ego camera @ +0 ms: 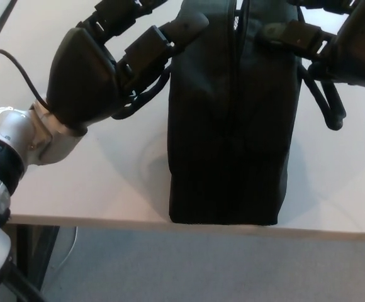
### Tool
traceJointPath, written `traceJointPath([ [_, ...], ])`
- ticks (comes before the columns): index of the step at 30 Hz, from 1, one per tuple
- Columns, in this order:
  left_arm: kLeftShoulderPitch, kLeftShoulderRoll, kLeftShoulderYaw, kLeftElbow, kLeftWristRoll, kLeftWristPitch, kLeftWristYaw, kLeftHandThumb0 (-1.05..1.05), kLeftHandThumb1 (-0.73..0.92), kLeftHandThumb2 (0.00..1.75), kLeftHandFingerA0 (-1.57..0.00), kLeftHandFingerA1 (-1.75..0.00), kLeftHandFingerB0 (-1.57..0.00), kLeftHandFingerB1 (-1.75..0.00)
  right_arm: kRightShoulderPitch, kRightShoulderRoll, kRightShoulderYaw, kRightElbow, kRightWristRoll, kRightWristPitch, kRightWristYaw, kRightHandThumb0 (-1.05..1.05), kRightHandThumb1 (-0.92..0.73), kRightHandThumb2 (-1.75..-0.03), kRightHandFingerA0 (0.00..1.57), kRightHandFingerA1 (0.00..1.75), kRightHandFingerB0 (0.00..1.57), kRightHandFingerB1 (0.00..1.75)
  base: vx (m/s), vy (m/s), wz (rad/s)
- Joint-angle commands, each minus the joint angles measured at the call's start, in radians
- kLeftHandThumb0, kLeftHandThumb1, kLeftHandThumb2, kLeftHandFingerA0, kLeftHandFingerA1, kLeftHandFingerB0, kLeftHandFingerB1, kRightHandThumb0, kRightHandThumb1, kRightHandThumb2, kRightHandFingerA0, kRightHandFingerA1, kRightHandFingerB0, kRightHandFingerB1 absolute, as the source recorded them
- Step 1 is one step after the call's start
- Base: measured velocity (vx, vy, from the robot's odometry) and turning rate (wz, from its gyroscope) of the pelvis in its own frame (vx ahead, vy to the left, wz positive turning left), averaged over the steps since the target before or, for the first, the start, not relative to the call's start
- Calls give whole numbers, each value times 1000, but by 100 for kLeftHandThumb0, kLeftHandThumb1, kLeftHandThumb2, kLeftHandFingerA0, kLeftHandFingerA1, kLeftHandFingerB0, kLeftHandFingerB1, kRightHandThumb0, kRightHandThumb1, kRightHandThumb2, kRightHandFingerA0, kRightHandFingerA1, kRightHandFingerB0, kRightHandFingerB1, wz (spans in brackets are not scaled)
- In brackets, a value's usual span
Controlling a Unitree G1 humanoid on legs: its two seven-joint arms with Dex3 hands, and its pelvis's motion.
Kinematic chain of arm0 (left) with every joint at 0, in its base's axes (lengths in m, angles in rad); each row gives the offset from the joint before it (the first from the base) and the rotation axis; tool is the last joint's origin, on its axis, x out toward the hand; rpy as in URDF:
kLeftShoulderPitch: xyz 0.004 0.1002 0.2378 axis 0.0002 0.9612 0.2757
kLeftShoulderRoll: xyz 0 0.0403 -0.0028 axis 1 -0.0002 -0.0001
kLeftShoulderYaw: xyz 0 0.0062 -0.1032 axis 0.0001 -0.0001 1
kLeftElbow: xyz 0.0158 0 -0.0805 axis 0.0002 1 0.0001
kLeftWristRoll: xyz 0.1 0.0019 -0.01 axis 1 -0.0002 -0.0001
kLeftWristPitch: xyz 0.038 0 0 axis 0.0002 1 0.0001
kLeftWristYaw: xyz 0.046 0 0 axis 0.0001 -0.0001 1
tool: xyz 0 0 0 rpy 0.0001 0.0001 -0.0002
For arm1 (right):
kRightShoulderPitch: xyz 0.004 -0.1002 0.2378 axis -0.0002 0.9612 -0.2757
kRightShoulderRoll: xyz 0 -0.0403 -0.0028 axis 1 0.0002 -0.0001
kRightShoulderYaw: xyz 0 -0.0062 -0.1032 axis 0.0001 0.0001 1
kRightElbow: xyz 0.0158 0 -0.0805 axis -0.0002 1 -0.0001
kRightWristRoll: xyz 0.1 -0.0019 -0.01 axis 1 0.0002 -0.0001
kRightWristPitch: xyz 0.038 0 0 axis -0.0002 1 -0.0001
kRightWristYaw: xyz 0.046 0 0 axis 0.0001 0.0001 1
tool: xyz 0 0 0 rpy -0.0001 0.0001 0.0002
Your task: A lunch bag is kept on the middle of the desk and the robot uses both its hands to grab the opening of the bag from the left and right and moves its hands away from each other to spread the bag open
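no readable text, labels or numbers anywhere: lunch bag (230,126) and tabletop (107,182) both unmarked.

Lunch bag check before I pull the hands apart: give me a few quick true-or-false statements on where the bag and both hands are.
1. The lunch bag stands upright at the desk's near edge. True.
2. The left hand is well clear of the bag. False: its fingers reach the bag's upper left side.
3. The right hand is at the bag's upper right. True.
4. The bag is spread wide open. False: the top seam is parted only a little.
5. A loop handle hangs on the right. True.
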Motion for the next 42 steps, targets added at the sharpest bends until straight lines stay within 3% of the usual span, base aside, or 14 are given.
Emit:
traceJointPath([
  [1,12,0,-8,6,9,-24,-4,8,36,89,-22,-53,-12,-50,-31,2,18,3,-48,25,-7,-35,-58,-58,40,33,42,34,0,0,0],
  [2,12,0,-8,8,10,-23,-2,8,36,89,-22,-53,-12,-50,-35,3,19,4,-47,25,-4,-35,-58,-58,40,33,42,34,0,0,0],
  [3,12,0,-11,12,11,-17,-11,7,51,61,-35,-35,-23,-33,-38,2,21,6,-50,25,-15,-36,-58,-59,43,34,49,36,0,0,0],
  [5,11,1,-11,15,8,-19,-19,8,50,62,-34,-35,-24,-33,-46,3,29,16,-58,20,-42,-33,-56,-57,46,35,54,37,0,0,0],
  [6,10,1,-9,17,5,-18,-19,8,36,91,-22,-54,-16,-51,-48,7,27,24,-48,10,-39,-33,-53,-56,46,35,58,38,0,0,0],
  [7,10,3,-5,22,0,-12,-31,11,37,93,-21,-53,-19,-52,-49,8,25,24,-40,8,-19,-35,-51,-56,46,36,59,38,0,0,0],
  [12,12,4,2,39,-12,-21,-56,11,38,92,-22,-53,-21,-52,-52,9,25,24,-30,-12,-11,-37,-52,-56,45,36,53,37,0,0,0],
  [13,13,4,3,42,-13,-21,-62,8,53,61,-37,-36,-33,-34,-53,7,24,19,-31,-10,0,-40,-58,-58,42,36,47,36,0,0,0],
  [15,14,6,7,47,-19,-24,-78,8,53,61,-37,-36,-33,-34,-58,1,29,5,-43,3,26,-43,-58,-58,39,36,43,34,0,0,0],
  [18,17,-1,17,64,-28,-22,-91,8,36,92,-24,-55,-26,-54,-61,1,28,6,-41,7,33,-41,-50,-56,49,36,50,35,0,0,0],
  [20,20,-4,21,69,-30,-18,-89,9,36,93,-22,-54,-24,-54,-62,1,26,6,-40,10,35,-41,-52,-56,49,36,51,36,0,0,0],
  [21,24,-7,20,70,-26,-11,-80,10,50,68,-34,-35,-31,-34,-61,1,25,7,-37,8,36,-39,-53,-56,51,36,53,36,0,0,0],
  [30,64,-13,11,59,-3,29,-31,10,48,75,-31,-34,-26,-33,-52,15,-14,59,30,-55,45,-37,-55,-57,48,36,48,36,0,0,0],
  [42,66,-1,-102,-5,120,37,59,6,51,56,-43,-34,-34,-33,-55,38,-53,81,52,-62,40,-32,-49,-55,53,37,47,36,0,0,0],
])
